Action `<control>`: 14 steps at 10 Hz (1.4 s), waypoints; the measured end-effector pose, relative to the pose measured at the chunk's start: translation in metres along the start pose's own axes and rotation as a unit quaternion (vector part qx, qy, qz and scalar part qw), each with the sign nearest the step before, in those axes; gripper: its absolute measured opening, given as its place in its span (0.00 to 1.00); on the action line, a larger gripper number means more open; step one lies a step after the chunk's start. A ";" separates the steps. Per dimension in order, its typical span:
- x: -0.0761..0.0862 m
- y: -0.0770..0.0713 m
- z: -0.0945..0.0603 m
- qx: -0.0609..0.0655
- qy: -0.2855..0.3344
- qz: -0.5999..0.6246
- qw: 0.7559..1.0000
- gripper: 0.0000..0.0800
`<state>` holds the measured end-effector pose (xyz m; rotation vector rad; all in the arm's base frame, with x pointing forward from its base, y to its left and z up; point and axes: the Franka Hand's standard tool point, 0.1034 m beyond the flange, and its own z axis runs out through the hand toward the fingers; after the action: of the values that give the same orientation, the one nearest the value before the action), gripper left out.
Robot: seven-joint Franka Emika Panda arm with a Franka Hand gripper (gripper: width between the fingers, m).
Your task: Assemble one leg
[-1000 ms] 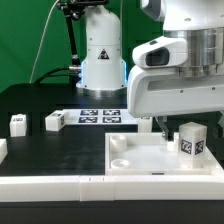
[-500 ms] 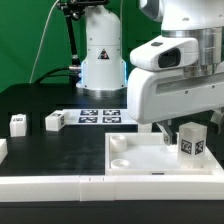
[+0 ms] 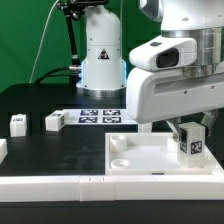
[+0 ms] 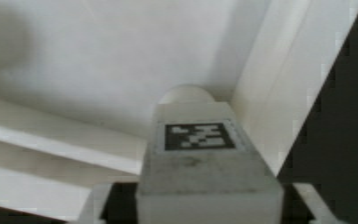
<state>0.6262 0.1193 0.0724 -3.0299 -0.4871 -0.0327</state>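
The arm's gripper [image 3: 184, 127] hangs over the corner of the white tray-like part [image 3: 140, 160] on the exterior view's right, low above the dark surface [image 3: 60, 150]. Below the big white wrist housing, the leg [image 3: 190, 143] stands upright with its black-and-white tag facing the camera, its lower end inside the tray's raised rim near that corner; whether it touches the tray floor cannot be told. In the wrist view the leg [image 4: 202, 150] rises straight toward the camera, tag on its face, with the dark fingers [image 4: 114, 203] flanking its near end on both sides, so they appear to be pinching the leg between them. Around it the wrist view shows the tray's pale floor and a raised rim [image 4: 274, 60] running just beside the leg. Toward the far edge of the surface the marker board [image 3: 98, 116] lies flat in front of the arm's base [image 3: 102, 60]. Near the edge on the exterior view's left, two more small white blocks sit apart from each other: one with a tag [image 3: 17, 123] and one a little nearer the middle [image 3: 54, 121]. A long white rail [image 3: 40, 186] lies along the near edge.
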 end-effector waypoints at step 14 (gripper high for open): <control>-0.002 -0.001 0.001 0.002 0.003 0.628 0.778 0.36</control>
<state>0.6243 0.1194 0.0718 -2.6615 1.5229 0.0378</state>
